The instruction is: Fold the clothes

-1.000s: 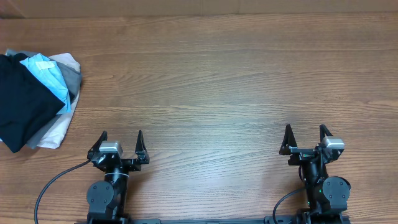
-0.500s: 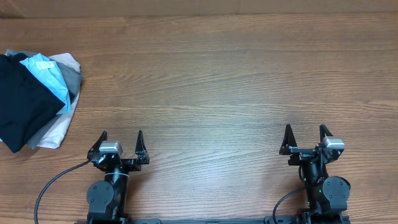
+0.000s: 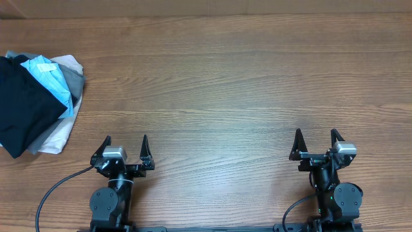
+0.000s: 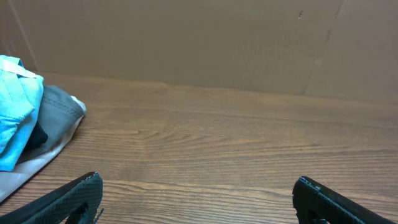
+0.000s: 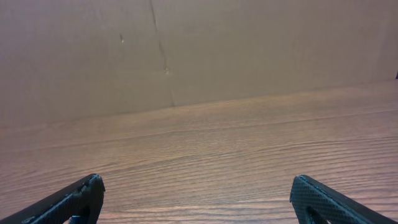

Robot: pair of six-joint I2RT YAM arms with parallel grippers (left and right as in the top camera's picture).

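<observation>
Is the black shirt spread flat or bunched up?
Bunched: the soft black fabric garment lies crumpled in a pile of other garments.

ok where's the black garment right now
In the overhead view the black garment lies at the far left edge of the table, bunched beside the light blue shirt, ahead and left of the left tool.

clothes (image 3: 22,109): ahead-left of left gripper (image 3: 125,137), piled against other garments (image 3: 77,80) | right gripper (image 3: 315,131): well right, level | table (image 3: 225,77): under everything
</observation>
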